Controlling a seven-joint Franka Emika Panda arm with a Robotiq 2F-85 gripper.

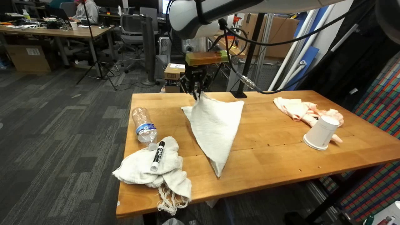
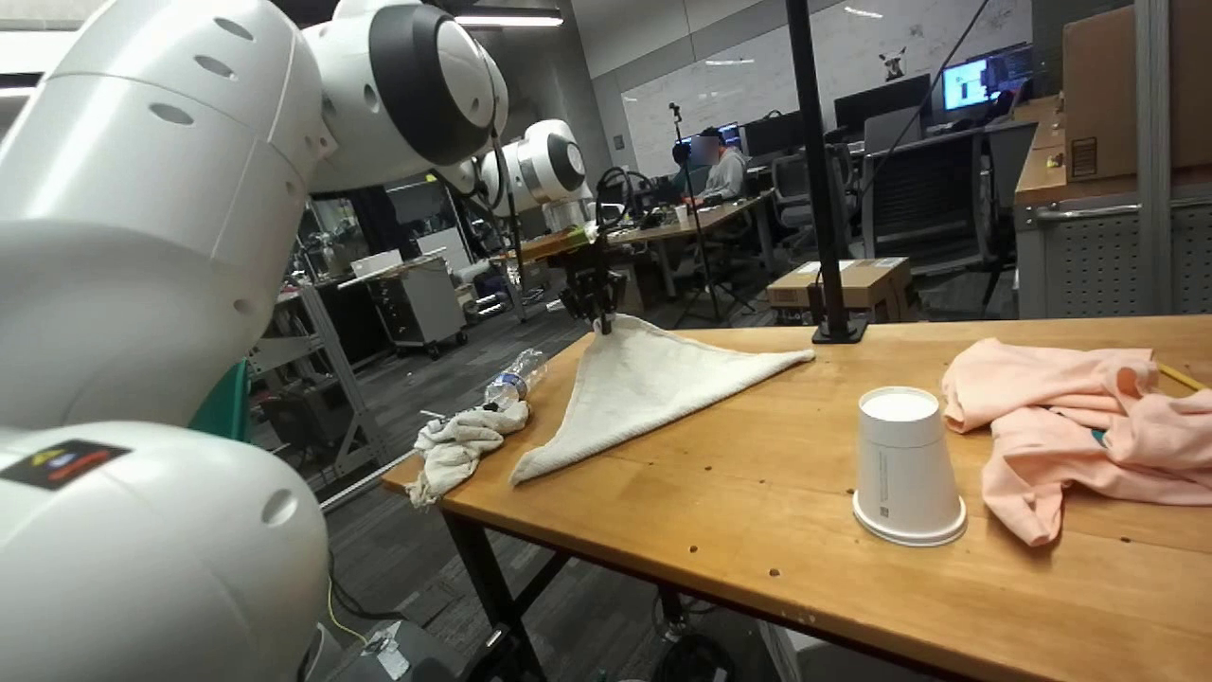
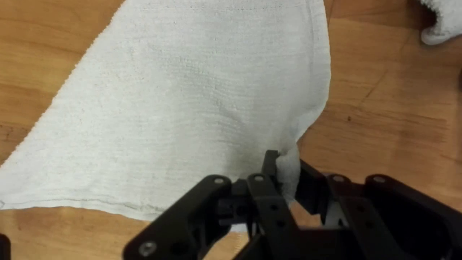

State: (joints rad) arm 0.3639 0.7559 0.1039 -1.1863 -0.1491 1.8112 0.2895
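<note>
Pinching a raised corner of the white, roughly triangular cloth [image 3: 180,108] between the jaws of my black two-fingered gripper [image 3: 289,168], I'm seeing the rest draping onto the brown wooden table [image 1: 268,132]; a crumpled off-white towel [image 1: 140,168] is lying nearby.

The black gripper [image 2: 604,328] holds the white cloth [image 2: 653,384] up by its eleven o'clock corner, with a clear bottle [image 2: 514,379] at nine, a bunched-up rag [image 2: 464,445] at eight, an upside-down cup [image 2: 906,469] at four and pink cloth [image 2: 1070,450] at three.
</note>
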